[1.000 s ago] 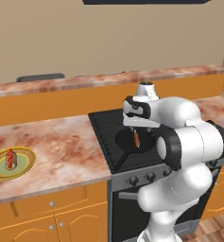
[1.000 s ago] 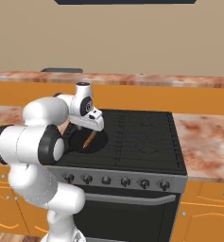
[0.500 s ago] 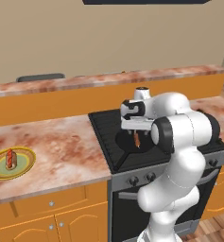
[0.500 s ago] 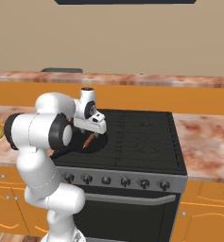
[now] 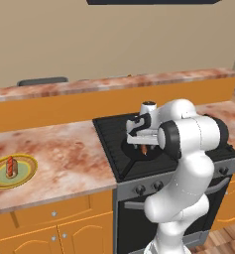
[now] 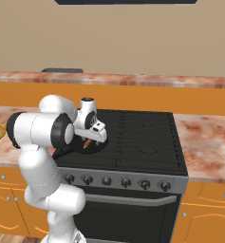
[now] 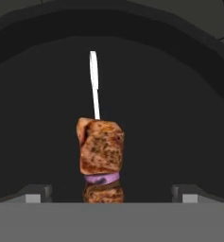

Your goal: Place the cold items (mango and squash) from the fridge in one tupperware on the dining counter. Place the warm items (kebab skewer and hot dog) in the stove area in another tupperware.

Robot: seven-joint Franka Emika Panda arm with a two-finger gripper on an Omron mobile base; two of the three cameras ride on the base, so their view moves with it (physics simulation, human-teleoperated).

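The kebab skewer lies in a dark round pan on the stove area, its white stick pointing away from the hand. My gripper hangs open just above it, one fingertip on each side of the meat chunks. From the base, the gripper sits low over the kebab skewer and the pan. The hot dog rests on a yellow-green plate on the left counter. A dark grey tupperware sits on the dining counter.
The cooktop stretches to the right of the pan, with a row of knobs along its front. Marbled counters flank the stove on both sides. The raised orange ledge stands behind it.
The hand has sunk lower over the pan and the arm's elbow has swung round. The jaws stayed open; the skewer has not moved.
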